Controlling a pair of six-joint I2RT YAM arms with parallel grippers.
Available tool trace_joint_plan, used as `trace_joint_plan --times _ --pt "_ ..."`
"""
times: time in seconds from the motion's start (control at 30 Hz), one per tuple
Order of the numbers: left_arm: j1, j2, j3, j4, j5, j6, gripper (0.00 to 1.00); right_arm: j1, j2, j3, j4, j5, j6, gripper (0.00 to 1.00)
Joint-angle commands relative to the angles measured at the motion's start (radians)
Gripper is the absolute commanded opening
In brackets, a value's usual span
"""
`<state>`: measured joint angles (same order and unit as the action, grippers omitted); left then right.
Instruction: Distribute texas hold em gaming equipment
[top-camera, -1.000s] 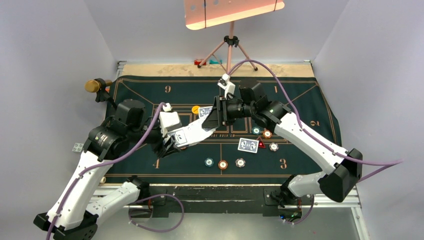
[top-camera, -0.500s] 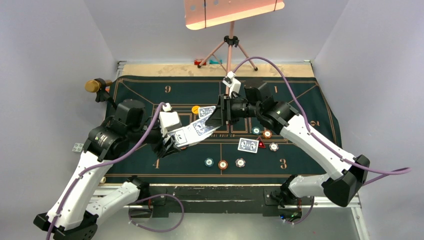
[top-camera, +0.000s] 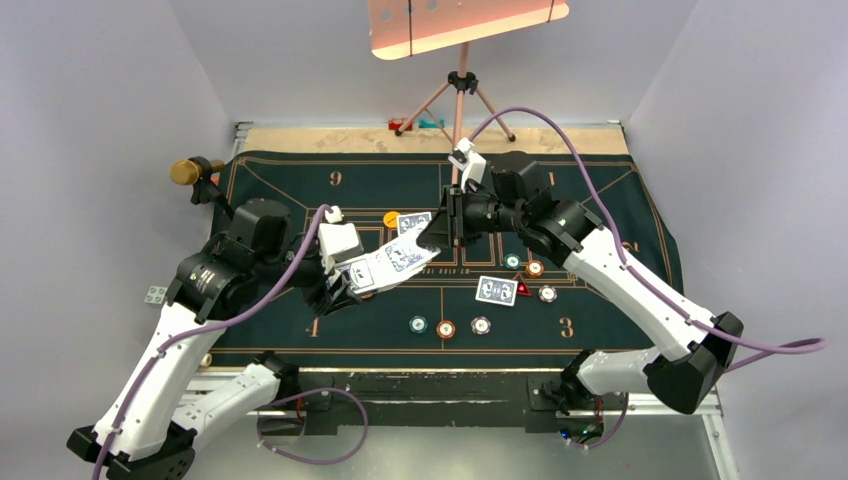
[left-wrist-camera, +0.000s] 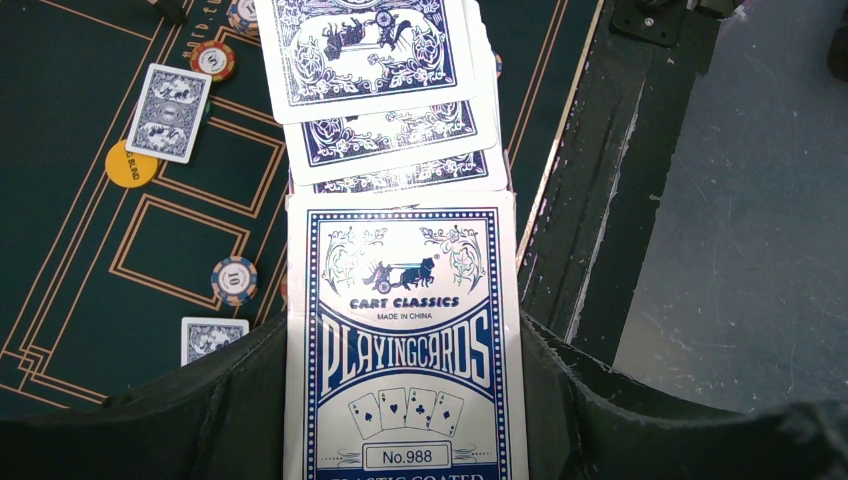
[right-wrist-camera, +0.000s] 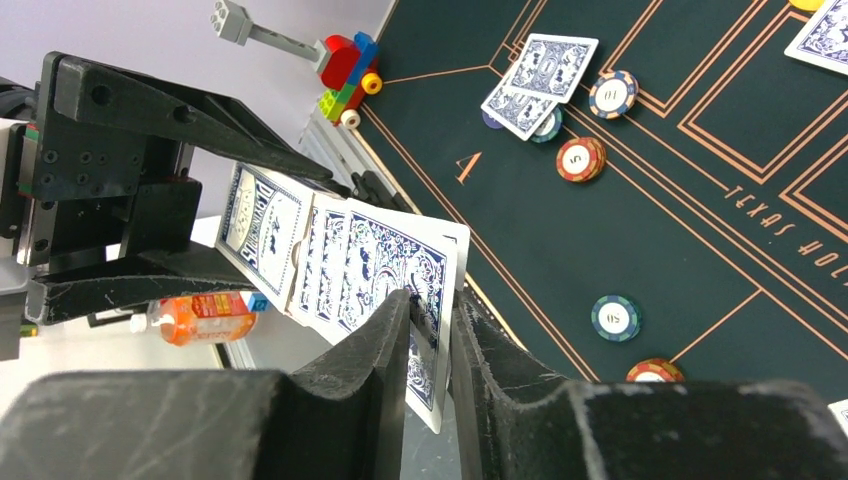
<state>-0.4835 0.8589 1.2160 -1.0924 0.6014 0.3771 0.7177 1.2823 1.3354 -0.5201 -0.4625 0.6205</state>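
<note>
Drawing one blue-backed, white-bordered playing card (right-wrist-camera: 400, 262) from a fan held above the dark green gold-lined felt mat (top-camera: 300, 190).
Clamped in the left gripper (top-camera: 350, 280): a blue-and-white cardboard card box (left-wrist-camera: 402, 350), slick printed cards (left-wrist-camera: 385, 130) fanned from its mouth. Pressed together on the topmost card's outer edge: the right gripper (right-wrist-camera: 430, 315), black and narrow-fingered. Probably feather-light, springy and slippery; best nipped at a short edge and slid out flat, with some risk of a double pull. Lying on the felt: dealt cards (top-camera: 496, 290) and small round ridged chips (top-camera: 445, 328).
</note>
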Motion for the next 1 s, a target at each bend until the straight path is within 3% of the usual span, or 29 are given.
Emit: trace_joint_plan --times 0.0,0.27,0.53,0.7,0.97 --pt "0.008 -0.015 0.026 0.050 0.020 -0.012 0.00 -0.002 -0.035 0.053 -0.004 0.022 -0.022 0.21" --pt "0.008 -0.015 0.025 0.050 0.018 -0.010 0.00 -0.005 -0.040 0.065 0.071 -0.081 0.059 0.00" --pt "0.008 -0.016 0.029 0.047 0.016 -0.009 0.00 -0.043 -0.057 0.079 0.232 -0.229 0.210 0.00" --pt "0.009 -0.019 0.027 0.047 0.019 -0.006 0.00 -0.098 -0.072 0.083 0.236 -0.224 0.231 0.00" --pt "0.008 -0.030 0.028 0.032 0.019 0.000 0.00 -0.288 -0.049 0.043 0.264 -0.135 0.221 0.00"
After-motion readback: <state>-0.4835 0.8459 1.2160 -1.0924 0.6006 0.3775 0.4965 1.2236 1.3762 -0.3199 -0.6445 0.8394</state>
